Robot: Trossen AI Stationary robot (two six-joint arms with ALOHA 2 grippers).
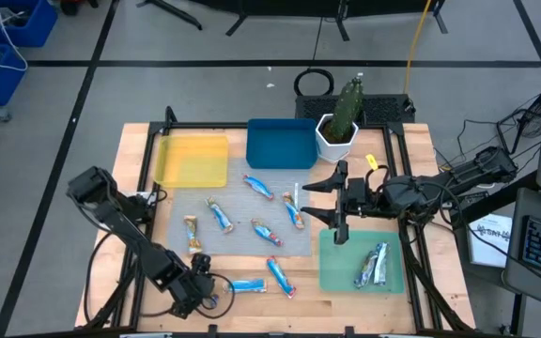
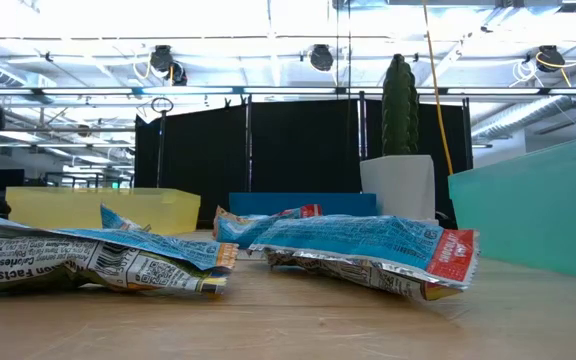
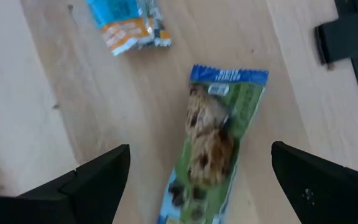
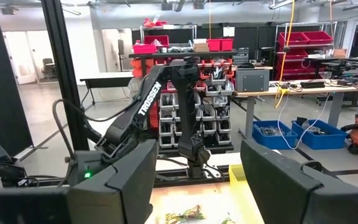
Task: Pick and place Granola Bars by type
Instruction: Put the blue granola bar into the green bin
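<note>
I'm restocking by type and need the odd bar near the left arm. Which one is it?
Start at the table's near-left corner, where the left pincer hangs open. Directly under it lies a green-wrapped bar with a blue end. The bar beside it is blue and orange.

The light is bright and even, and it comes from ceiling lamps (image 2: 168, 62) that glare white in the low view. On the wooden table (image 1: 421, 150) the shadows are soft and short. The left wrist view is blurred, with the green bar wrapper (image 3: 213, 146) smeared. In the low view the near wrappers (image 2: 368, 245) are sharp, while the room behind looks softer.
</note>
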